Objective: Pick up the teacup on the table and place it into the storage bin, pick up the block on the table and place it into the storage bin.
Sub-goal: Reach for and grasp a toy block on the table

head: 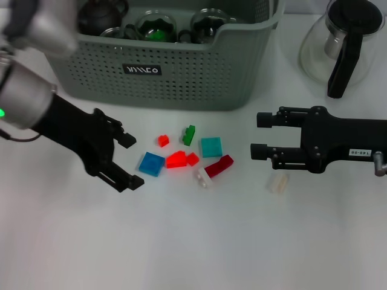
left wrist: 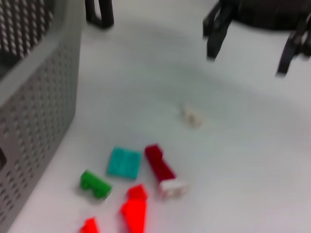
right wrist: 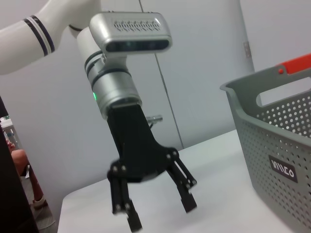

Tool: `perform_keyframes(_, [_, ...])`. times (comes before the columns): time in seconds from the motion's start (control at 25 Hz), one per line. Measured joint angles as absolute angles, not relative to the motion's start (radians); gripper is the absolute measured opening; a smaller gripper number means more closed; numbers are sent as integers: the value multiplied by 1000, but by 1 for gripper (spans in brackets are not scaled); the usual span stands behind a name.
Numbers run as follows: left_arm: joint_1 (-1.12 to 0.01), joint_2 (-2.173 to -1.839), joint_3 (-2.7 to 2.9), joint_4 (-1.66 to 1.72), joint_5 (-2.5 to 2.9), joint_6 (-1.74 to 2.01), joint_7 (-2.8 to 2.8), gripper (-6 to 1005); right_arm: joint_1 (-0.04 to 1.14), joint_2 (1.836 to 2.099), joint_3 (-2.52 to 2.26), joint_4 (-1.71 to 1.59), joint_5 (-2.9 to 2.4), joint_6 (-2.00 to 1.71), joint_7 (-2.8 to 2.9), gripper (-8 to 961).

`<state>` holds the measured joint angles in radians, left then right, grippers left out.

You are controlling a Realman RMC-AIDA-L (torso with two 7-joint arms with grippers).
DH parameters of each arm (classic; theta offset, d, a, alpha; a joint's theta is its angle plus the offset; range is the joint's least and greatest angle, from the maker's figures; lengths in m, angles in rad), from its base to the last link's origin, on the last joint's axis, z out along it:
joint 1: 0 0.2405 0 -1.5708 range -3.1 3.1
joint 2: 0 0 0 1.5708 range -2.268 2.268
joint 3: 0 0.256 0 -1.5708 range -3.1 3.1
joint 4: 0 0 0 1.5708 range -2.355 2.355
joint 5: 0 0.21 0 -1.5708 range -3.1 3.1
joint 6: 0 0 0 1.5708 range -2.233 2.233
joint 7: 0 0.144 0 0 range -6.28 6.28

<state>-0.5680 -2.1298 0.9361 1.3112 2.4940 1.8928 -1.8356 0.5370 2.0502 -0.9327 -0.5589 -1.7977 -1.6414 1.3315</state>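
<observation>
Left gripper is hovering spread beside the blue block, looking set to grab it for the bin, right gripper idling open.

Grey-green perforated storage bin; red, green, blue, teal blocks

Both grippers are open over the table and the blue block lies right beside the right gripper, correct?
Not quite. In the head view the blue block lies beside the left gripper; the right gripper is across the table. Both are open.
</observation>
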Motion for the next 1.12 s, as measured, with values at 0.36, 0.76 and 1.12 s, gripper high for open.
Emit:
perform_keyframes(0.36, [-594,-2170,1256,1333,2642,1695,-1968,900,531,2051,-933,-558,-1799,-1641,1331,742])
perform_keyframes(0.76, [-601,-2172,1487,1305,2744,1563,-2064,901,528,2053,-933,-558,-1797,-1640,1329,742])
perform_keyframes(1.12, [-662,-2172,1569,1206,2797,1495,-2126,900,532,2055,-933,-558,-1798,-1635,1328,741])
